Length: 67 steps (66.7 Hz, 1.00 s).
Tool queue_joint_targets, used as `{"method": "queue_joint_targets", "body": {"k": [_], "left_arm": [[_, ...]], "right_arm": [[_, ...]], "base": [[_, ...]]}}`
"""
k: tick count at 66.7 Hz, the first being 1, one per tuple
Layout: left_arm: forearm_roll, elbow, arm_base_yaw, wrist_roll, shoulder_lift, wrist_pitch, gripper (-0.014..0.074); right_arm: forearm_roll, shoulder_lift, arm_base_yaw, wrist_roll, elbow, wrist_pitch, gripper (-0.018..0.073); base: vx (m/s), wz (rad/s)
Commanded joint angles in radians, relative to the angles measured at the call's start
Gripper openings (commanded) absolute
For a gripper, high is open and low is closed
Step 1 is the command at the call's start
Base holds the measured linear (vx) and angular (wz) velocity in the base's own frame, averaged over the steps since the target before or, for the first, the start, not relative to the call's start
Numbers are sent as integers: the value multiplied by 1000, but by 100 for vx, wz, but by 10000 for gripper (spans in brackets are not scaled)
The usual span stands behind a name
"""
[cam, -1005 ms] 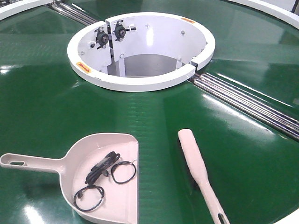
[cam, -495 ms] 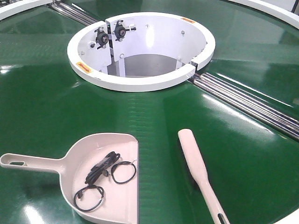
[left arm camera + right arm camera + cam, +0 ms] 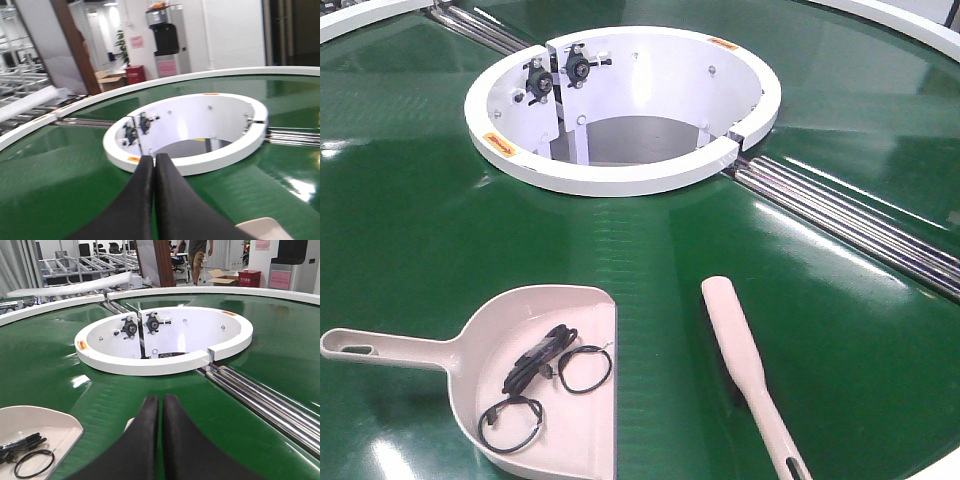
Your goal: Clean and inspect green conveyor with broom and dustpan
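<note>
Dustpan (image 3: 555,375) on the conveyor (image 3: 410,230), near its front edge, left of centre; you see its handle pointing left and its straight edge facing right. Contents: black cable (image 3: 535,362) in a loose bundle, with two wire loops, one beside it and one nearer the pan's back wall.

Broom (image 3: 745,365) on the belt just right of the pan, not touching it; paddle head toward the ring, handle running off the front edge of the front view.

Ring (image 3: 620,175), white, at the belt's centre, open in the middle, with two black fittings on its inner wall at left.

Rollers (image 3: 840,220), silver, running from the ring toward the right edge; a second set leaves the ring toward the far left.

Left gripper (image 3: 152,165): you see its black fingers pressed together, holding nothing, above the belt and aimed at the ring. A corner of the pan shows at lower right of that view.

Right gripper (image 3: 160,407): fingers nearly touching, a thin gap between, nothing held. Of the wrist views, only this one shows you the pan with cable and loop at lower left.

Neither arm appears in the front view. The wrist views alone show a room behind the belt.
</note>
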Motion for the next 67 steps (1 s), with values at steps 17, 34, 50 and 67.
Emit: {"method": "queue_joint_targets", "body": {"k": [17,34,50,67], "left_arm": [[-141,250,207,-7,-175,-72,-25],[-141,544,258,-11,-320,-207,-24],[-132,550,258,-9,-321,-252,-23],[-132,550,258,-9,-320,-252,-22]], "right_arm": [[7,10,-8,-5,-27,-71,-5],[6,10,-8,-5,-27,-71,-5],[6,10,-8,-5,-27,-70,-5],[6,10,-8,-5,-27,-70,-5]], "base": [[0,0],[0,0],[0,0],[0,0]]}}
